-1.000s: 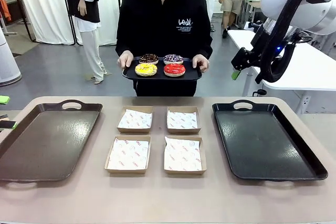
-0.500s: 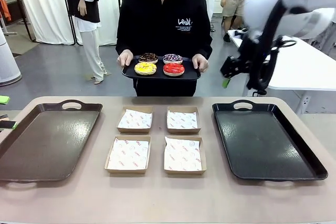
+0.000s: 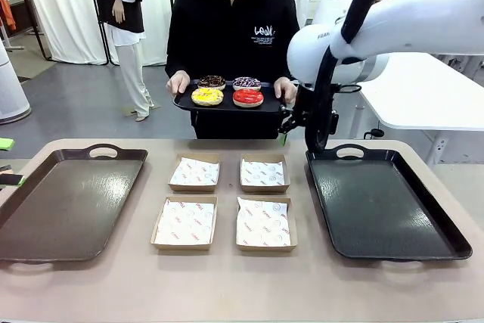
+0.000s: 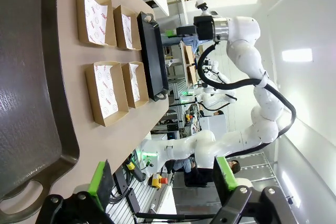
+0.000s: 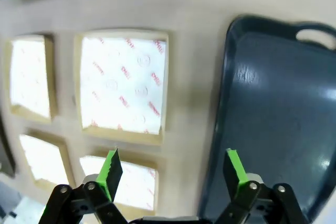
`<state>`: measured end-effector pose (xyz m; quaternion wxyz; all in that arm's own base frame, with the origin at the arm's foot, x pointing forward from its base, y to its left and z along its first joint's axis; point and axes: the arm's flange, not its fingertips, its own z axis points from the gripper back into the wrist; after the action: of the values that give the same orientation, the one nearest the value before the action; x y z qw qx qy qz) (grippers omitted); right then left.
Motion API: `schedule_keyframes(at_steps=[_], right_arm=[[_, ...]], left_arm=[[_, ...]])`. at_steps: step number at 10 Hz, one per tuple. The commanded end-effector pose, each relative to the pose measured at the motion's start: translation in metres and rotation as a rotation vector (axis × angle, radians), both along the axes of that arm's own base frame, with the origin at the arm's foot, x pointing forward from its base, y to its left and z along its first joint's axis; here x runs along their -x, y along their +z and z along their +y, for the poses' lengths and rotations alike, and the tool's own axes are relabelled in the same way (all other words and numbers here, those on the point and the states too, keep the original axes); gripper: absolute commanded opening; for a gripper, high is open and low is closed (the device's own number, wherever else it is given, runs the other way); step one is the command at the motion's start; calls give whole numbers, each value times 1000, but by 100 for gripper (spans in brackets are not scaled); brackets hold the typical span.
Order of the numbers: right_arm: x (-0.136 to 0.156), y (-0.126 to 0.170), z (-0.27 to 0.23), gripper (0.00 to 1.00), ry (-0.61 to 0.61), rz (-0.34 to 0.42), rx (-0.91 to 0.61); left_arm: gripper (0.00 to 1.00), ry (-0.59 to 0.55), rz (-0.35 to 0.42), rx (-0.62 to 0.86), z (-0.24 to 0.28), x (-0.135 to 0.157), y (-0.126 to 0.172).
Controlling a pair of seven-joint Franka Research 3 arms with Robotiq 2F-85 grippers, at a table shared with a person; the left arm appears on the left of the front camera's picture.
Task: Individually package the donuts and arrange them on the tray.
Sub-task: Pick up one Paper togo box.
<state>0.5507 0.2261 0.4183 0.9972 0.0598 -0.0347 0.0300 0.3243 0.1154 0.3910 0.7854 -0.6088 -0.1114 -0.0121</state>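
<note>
The right hand [image 3: 287,128], spread and empty, seems just beside the person's held tray [image 3: 227,107]; a clumsy reach could jolt it and slide the donuts [image 3: 247,97] off. The left hand [image 4: 163,179] is spread too.

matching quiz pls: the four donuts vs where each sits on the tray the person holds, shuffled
Spots on the held tray, front view; near means toward the camera.

1 yellow donut
2 red donut
3 chocolate donut
4 sprinkled donut

a far row, right
b near row, left
c far row, left
d near row, right

Pairs: 1-b, 2-d, 3-c, 4-a
</note>
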Motion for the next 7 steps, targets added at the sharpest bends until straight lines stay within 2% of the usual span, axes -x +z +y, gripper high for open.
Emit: schedule_keyframes(at_steps=[1, 4, 5, 7], right_arm=[[-1, -16, 10, 100, -7, -73, 11], [-4, -44, 23, 100, 6, -106, 37], [-5, -54, 27, 100, 20, -84, 55], [-5, -60, 32, 100, -30, -58, 78]], left_arm=[[100, 4, -9, 15, 1, 1, 2], [100, 4, -9, 15, 1, 1, 2], [100, 4, -9, 15, 1, 1, 2], [100, 4, -9, 15, 1, 1, 2]])
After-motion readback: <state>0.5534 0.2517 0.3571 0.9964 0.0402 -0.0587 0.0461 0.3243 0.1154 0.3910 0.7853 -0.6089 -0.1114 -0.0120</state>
